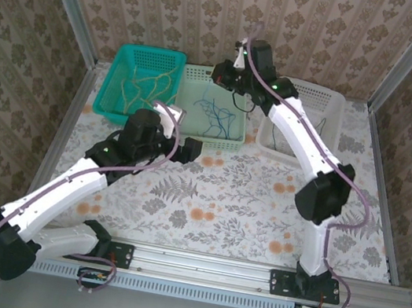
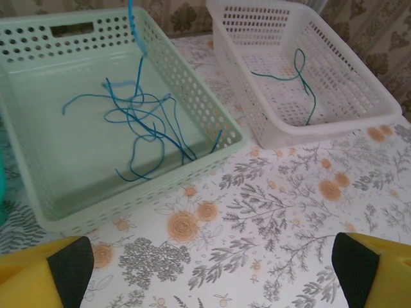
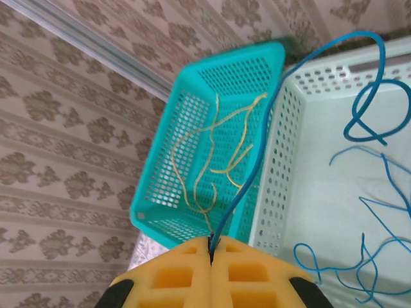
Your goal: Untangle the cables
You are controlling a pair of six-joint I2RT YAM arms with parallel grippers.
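We take the pale green perforated plastic basket (image 1: pixel 234 139) in the middle of the row as our reference. Inside it a loose heap of thin blue cables (image 2: pixel 144 125) lies on the floor, their loops crossing one another.

The right gripper (image 3: pixel 212 251) hangs above the far side of this basket. Its yellow pads are pressed together on one blue cable (image 3: pixel 273 122). From the pads that cable arcs out over the basket's left rim. In the left wrist view it drops from above into the basket, down to the heap. We cannot tell whether its lower end is caught among the others.

The left gripper (image 2: pixel 212 266) sits just off the near side of the green basket, over the flower-printed table (image 1: pixel 222 197). Its two yellow fingers (image 2: pixel 64 269) are spread wide, and nothing lies between them but tablecloth.

Touching the green basket's left wall stands a teal perforated plastic basket (image 3: pixel 157 212). It holds several thin yellow cables (image 3: pixel 218 151), which lie in slack curves across its floor.

Just beside the green basket on the right stands a white perforated plastic basket (image 2: pixel 334 125). In it we see a single dark green cable (image 2: pixel 302 77) running in a wavy line along the floor, with a small loop at its far end. The right arm reaches across this white basket on its way to the green one.
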